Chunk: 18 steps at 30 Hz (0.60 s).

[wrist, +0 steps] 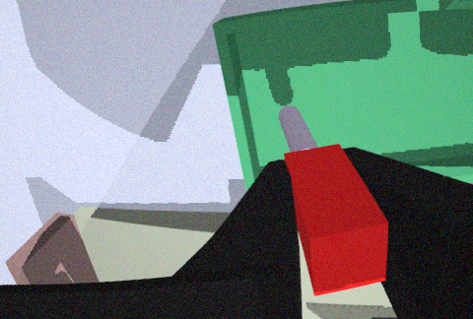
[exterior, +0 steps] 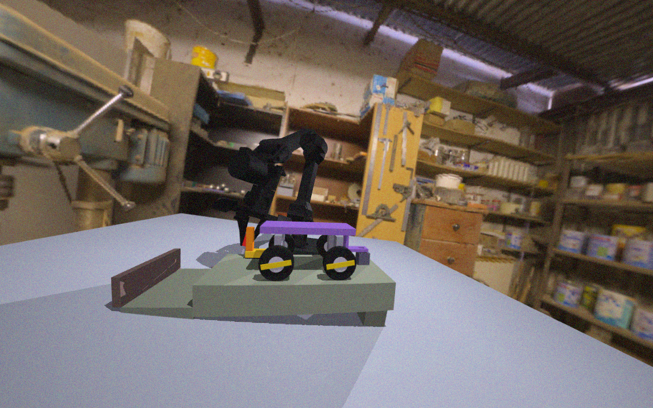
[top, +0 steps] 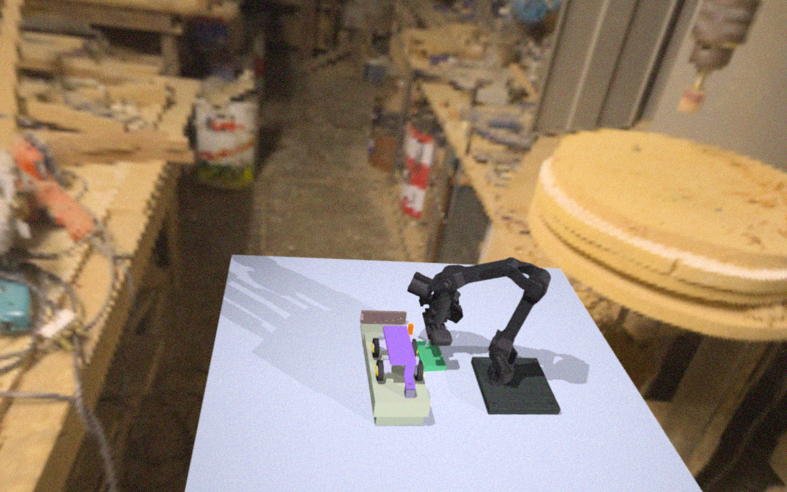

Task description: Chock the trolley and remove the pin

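My gripper [wrist: 312,170] is shut on the red head of the stop pin [wrist: 337,196] [exterior: 244,242]. The grey shank points down over the green tray [wrist: 345,97] [top: 434,367], low above its floor in the wrist view. The tray lies beside the ramp. The purple trolley [top: 397,345] [exterior: 308,228] stands on the pale green ramp [top: 401,406] [exterior: 293,299]. The chock, with its orange handle [top: 410,328] [exterior: 250,238] upright, sits at the downhill side of the trolley's far front wheel; its contact with that wheel is hidden behind the near wheel.
A brown end board [top: 382,316] [exterior: 146,276] [wrist: 59,255] stands across the ramp's low end. The arm's black base plate [top: 516,391] lies to the right of the tray in the top view.
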Motion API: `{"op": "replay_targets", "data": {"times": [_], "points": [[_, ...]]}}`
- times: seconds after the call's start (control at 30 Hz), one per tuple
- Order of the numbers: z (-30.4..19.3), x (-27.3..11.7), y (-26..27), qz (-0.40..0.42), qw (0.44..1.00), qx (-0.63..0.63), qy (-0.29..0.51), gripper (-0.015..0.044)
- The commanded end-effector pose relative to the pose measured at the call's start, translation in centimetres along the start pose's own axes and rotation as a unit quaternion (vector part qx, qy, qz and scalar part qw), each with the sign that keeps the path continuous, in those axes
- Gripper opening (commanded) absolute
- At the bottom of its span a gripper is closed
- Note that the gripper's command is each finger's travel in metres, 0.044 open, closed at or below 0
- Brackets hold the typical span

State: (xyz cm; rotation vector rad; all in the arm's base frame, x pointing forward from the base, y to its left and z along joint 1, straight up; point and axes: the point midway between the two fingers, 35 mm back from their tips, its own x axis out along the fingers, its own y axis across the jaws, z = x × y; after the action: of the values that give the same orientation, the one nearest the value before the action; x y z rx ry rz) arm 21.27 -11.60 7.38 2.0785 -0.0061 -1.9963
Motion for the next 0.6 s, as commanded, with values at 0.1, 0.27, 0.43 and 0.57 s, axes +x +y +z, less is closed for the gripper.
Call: {"op": "replay_targets", "data": {"times": [0.1,0.27,0.43,0.57], "points": [[0.1,0.6,0.1,0.000,1.000,-0.003,-0.004,0.0079],[0.1,0.6,-0.3,0.000,1.000,-0.003,-0.004,0.0190],[0.0,0.6,-0.6,0.000,1.000,-0.003,-0.004,0.0190],[0.0,0.7,-0.9,0.000,1.000,-0.003,-0.004,0.0190]]}}
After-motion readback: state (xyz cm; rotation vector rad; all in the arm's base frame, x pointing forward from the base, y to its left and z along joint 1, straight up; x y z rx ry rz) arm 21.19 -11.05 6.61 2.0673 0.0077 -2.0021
